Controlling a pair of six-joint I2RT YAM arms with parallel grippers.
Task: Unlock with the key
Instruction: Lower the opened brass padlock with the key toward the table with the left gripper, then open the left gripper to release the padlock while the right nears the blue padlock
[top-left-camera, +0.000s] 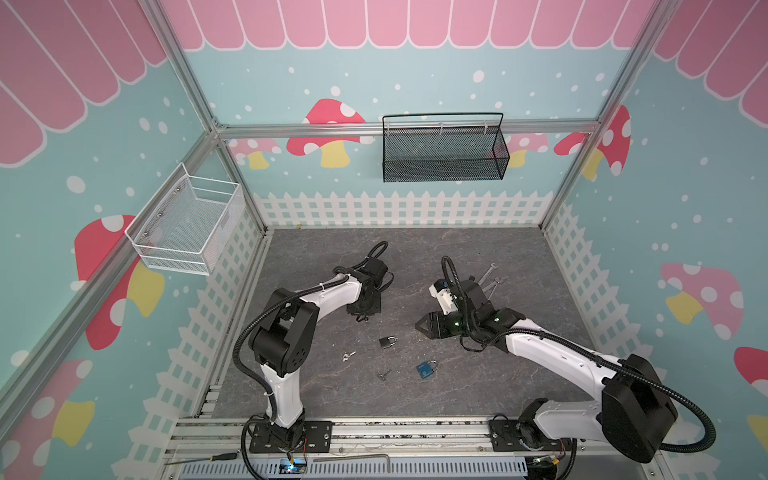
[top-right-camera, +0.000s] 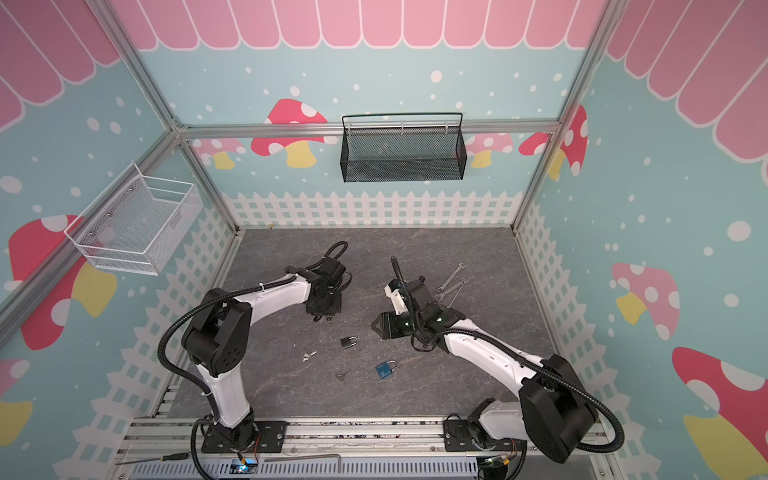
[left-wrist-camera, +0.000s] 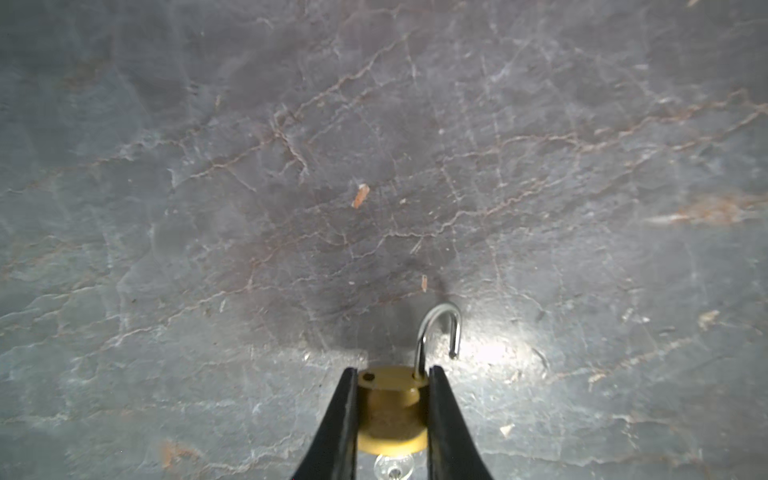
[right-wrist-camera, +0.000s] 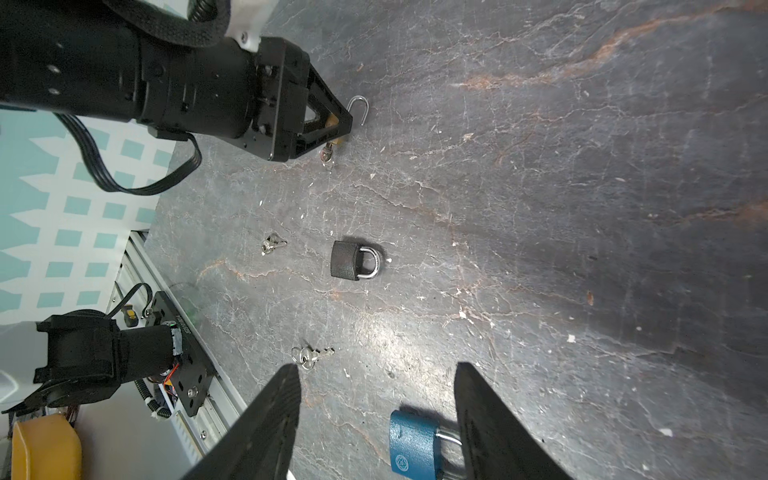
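My left gripper (left-wrist-camera: 392, 370) is shut on the body of a brass padlock (left-wrist-camera: 390, 415). Its silver shackle (left-wrist-camera: 440, 328) has sprung open, one end free of the body. A key (left-wrist-camera: 392, 467) with its ring sticks out of the lock's underside. The right wrist view shows the same grip, the left gripper (right-wrist-camera: 340, 120) low over the table with the key (right-wrist-camera: 327, 154) hanging below it. My right gripper (right-wrist-camera: 377, 370) is open and empty, hovering apart from the lock; in a top view it (top-left-camera: 422, 326) sits right of centre.
On the grey slab lie a black padlock (top-left-camera: 386, 342), a blue padlock (top-left-camera: 427, 369) and two loose key sets (top-left-camera: 348, 355) (top-left-camera: 384, 375). Wrenches (top-left-camera: 488, 276) lie behind the right arm. A black basket (top-left-camera: 442, 149) and a white basket (top-left-camera: 187, 224) hang on the walls.
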